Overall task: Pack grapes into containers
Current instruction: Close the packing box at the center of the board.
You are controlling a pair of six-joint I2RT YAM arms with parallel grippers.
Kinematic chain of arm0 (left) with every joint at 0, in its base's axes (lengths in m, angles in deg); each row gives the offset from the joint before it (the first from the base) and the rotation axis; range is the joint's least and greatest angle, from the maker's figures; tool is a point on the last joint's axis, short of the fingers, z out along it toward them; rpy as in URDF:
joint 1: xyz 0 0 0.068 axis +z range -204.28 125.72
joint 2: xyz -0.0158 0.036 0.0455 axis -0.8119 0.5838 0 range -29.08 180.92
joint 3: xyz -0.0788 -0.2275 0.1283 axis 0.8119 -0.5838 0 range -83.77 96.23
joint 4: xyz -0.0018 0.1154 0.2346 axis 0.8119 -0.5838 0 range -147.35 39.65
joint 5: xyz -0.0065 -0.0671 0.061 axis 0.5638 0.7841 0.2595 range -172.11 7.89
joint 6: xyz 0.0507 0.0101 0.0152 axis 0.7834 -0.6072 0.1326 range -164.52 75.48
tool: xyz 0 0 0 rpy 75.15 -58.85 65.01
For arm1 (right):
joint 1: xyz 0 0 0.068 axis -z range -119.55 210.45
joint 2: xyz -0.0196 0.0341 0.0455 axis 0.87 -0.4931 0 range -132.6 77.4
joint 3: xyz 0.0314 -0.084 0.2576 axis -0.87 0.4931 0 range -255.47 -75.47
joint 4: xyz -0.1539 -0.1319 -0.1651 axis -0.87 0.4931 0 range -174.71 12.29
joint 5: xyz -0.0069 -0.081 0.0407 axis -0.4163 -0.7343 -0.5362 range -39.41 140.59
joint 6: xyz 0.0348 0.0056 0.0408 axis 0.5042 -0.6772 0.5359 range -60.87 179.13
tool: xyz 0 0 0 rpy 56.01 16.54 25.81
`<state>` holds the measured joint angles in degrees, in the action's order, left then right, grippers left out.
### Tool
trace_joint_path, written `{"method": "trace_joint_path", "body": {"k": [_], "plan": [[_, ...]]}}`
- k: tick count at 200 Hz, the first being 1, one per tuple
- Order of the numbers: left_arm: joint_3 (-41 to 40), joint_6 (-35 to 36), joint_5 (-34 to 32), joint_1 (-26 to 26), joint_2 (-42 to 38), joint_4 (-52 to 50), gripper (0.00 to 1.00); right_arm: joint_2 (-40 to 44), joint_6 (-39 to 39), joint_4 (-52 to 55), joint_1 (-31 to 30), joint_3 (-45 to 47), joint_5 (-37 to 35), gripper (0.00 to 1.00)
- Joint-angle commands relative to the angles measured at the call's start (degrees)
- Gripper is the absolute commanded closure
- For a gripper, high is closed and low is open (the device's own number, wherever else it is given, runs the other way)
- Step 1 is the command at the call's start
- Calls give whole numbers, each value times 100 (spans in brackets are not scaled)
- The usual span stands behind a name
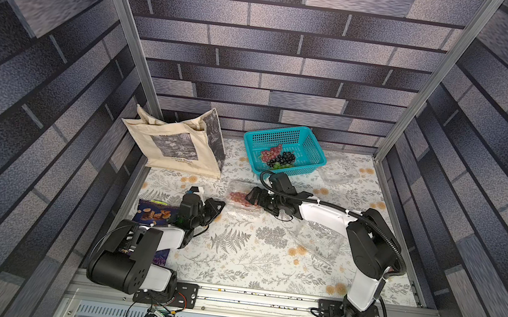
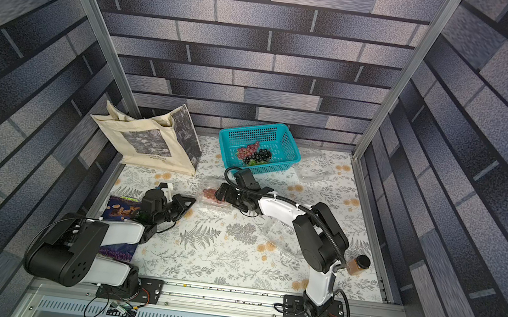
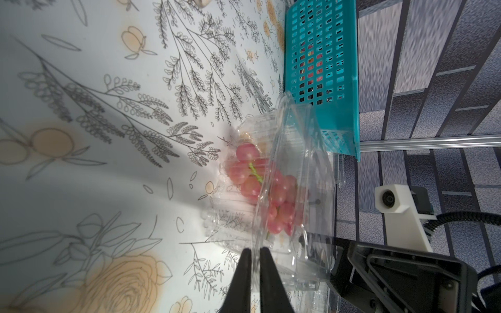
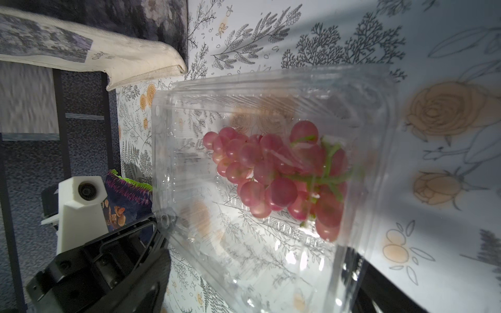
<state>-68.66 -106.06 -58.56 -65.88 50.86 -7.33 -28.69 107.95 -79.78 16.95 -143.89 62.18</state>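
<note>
Grey-blue brick-patterned walls (image 1: 259, 51) close in a bench (image 1: 233, 262) covered with a flowered cloth. Near its middle lies a clear plastic clamshell container (image 4: 189, 130) holding a bunch of red-pink grapes (image 4: 260, 168). Its lid is tilted over the fruit and does not look pressed home.

The shell looks thin, light and springy. It would likely buckle or skate on the cloth if squeezed by its walls, so the stiffer outer rim is the sensible place to take hold. The grapes look smooth and easily bruised or pulled off, so a bunch is best taken loosely across its body or by the green stem.

The left gripper (image 3: 256, 254) is closed, its tips apparently pinching a thin clear edge of the container. The right gripper (image 1: 253, 195) hangs over the same container with jaws spread wide, holding nothing that I can make out.

There are three containers:
- the filled one;
- a near empty clamshell (image 1: 318, 243) under the right arm;
- a far empty clamshell (image 1: 339, 173) beside the teal perforated plastic basket (image 1: 307, 139).

There are four bunches:
- the packed one;
- in the basket, a red-pink bunch (image 1: 271, 153);
- a dark blue-black bunch (image 1: 283, 159);
- a small green bunch (image 1: 278, 166).

Further out are one beige cloth tote bag (image 1: 175, 143), one dark blue snack packet (image 1: 153, 213) and, in a top view, one brown jar with a black lid (image 2: 360, 264).
</note>
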Motion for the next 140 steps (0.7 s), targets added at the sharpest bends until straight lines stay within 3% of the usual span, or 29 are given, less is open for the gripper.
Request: {"method": "trace_joint_path", "body": {"k": [1, 37, 63, 70, 86, 94, 105, 113, 140], "plan": [[42, 102, -19, -82, 166, -199, 90, -79, -50, 75, -25, -149, -23, 1], [-19, 135, -32, -55, -50, -313, 80, -45, -82, 101, -26, -152, -57, 1], [83, 363, -91, 8, -553, -984, 57, -1, -133, 153, -26, -161, -86, 1], [134, 444, -118, 24, -713, -1203, 44, 16, -152, 167, -22, -154, -95, 1], [246, 538, -215, 88, -1111, -1849, 38, 35, -197, 199, -26, -137, -131, 1], [296, 601, -241, 116, -1316, -2098, 21, 42, -208, 224, -26, -133, -144, 1], [351, 686, -274, 144, -1596, -2449, 15, 37, -216, 254, -26, -129, -165, 1], [406, 732, -332, 162, -1792, -2721, 1, 35, -226, 264, -26, -126, -186, 1], [630, 823, -350, 312, -2226, -3440, 0, 11, -182, 278, -24, -139, -162, 1]]}}
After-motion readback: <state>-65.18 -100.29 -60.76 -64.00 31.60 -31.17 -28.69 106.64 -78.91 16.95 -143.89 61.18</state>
